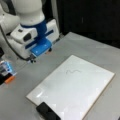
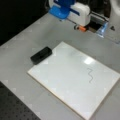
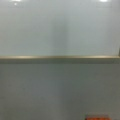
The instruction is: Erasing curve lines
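The curve lines (image 1: 73,71) (image 2: 90,75) are one thin dark squiggle on the white board (image 1: 75,95) (image 2: 62,75), which lies flat on the grey table in both front views. A black block eraser (image 1: 47,112) (image 2: 41,55) rests on the table against the middle of one short edge of the board. My gripper (image 1: 41,55) hangs above the bare table beyond the board's far edge, well away from both squiggle and eraser. Its fingers stand apart with nothing between them. The wrist view shows only the board's blank surface (image 3: 60,30), its wooden edge and grey table; the squiggle is out of view there.
A blue and orange fixture (image 1: 7,72) (image 2: 102,28) sits near the arm's base. An orange patch (image 3: 97,117) shows at the wrist view's bottom. A black perforated surface (image 2: 15,105) borders the table at a front view's bottom left. A dark backdrop (image 1: 90,17) lies behind.
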Tool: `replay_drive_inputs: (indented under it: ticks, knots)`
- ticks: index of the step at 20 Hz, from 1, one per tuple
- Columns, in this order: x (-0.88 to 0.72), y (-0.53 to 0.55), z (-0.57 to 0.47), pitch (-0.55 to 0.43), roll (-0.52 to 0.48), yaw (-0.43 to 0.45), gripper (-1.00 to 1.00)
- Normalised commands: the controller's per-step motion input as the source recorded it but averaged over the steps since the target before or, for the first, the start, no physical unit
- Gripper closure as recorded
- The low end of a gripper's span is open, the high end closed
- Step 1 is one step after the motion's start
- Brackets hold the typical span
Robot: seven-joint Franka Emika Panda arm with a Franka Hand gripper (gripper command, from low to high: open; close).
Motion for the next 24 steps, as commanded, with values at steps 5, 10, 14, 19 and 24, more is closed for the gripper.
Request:
replay_drive_inputs:
  ticks: [5,10,14,19,24]
  knots:
    - [0.3,-0.33,-0.01,0.068,0.067,0.11,-1.0]
    - [0.28,-0.35,0.03,0.088,0.028,0.089,-1.0]
    - [0.28,-0.34,-0.01,0.064,-0.008,0.06,-1.0]
    - [0.25,-0.27,-0.01,0.104,-0.089,-0.02,-1.0]
    - [0.33,-0.27,0.0,0.178,-0.119,-0.038,-1.0]
